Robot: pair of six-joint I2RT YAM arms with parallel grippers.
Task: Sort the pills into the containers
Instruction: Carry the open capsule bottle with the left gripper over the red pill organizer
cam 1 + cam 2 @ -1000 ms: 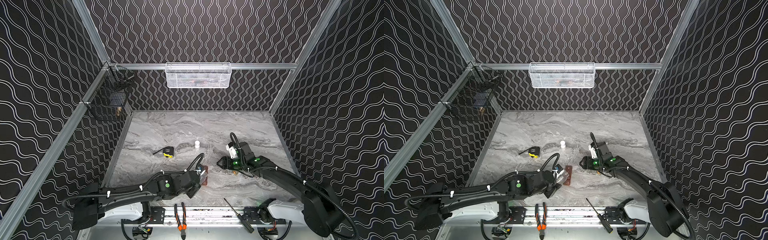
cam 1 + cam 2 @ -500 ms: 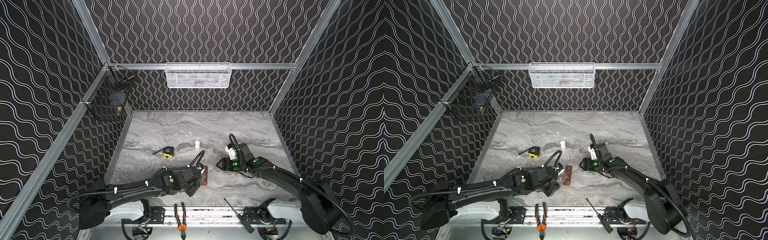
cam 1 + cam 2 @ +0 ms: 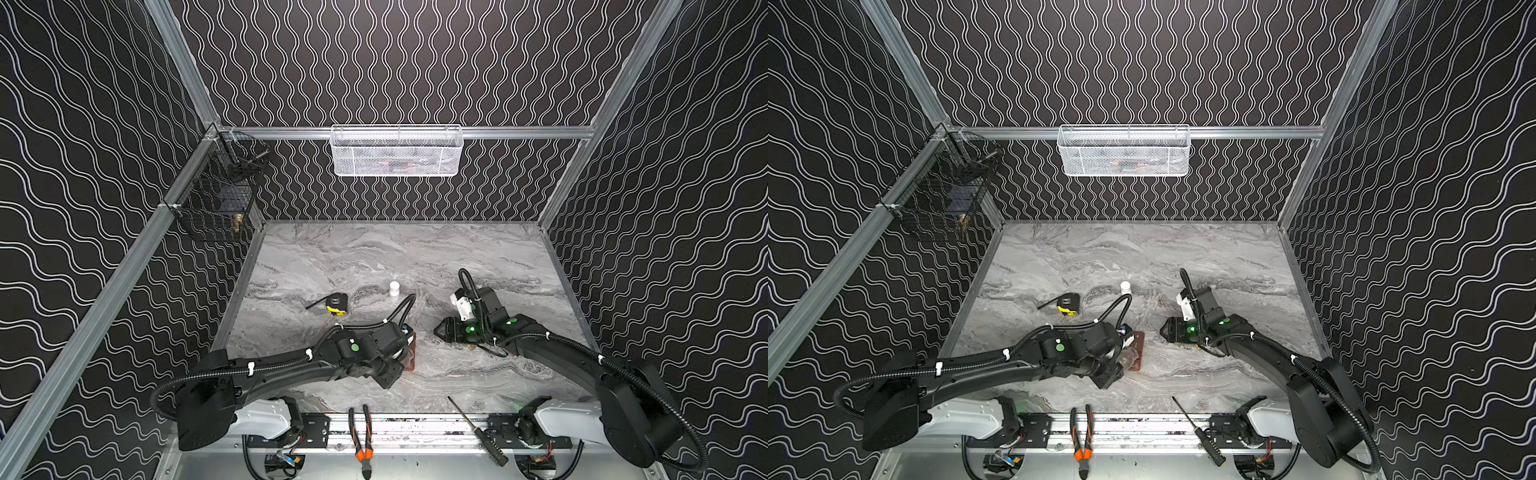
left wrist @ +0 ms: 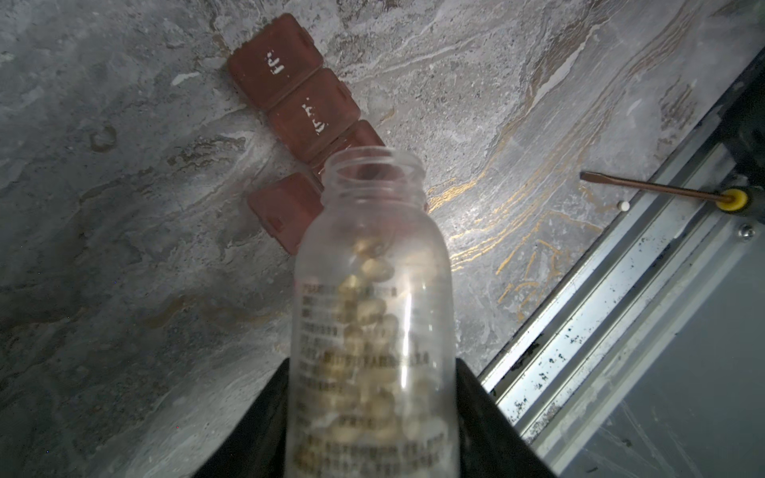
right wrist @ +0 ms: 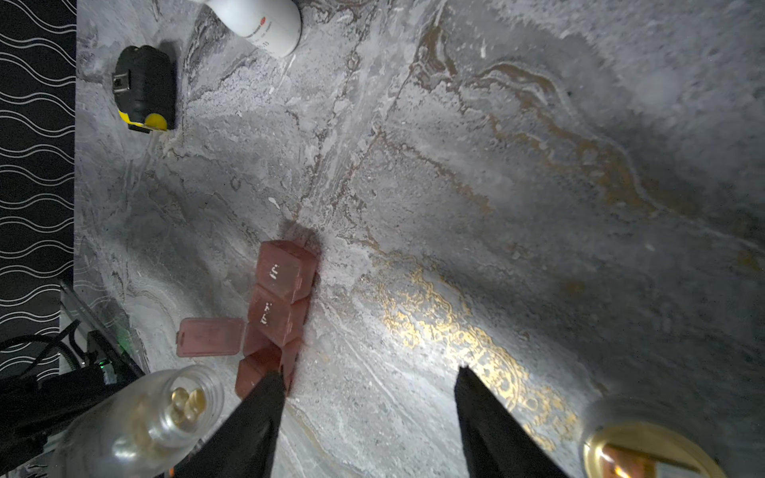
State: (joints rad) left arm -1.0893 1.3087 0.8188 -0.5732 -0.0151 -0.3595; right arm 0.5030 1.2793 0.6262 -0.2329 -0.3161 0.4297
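Containers [image 4: 294, 80], a reddish-brown four-cell strip, at the front middle of the grey marbled surface [image 3: 374, 257], with one lid [image 5: 209, 337] swung open sideways; the white lid marks are too worn to read. Left end effector [image 4: 372, 414] pinches a clear bottle [image 4: 372, 231] of pale pills [image 4: 368, 323], mouth tilted over the strip; its print is blurred. Right end effector [image 5: 368, 397] is spread and empty beside one end of the strip. Tape measure [image 3: 336, 303] and white bottle [image 3: 394, 288] lie behind, and the far half lies open to black wavy-lined walls [image 3: 83, 166]. Screwdriver [image 3: 473, 428] and pliers [image 3: 360, 432] rest at the front rail.
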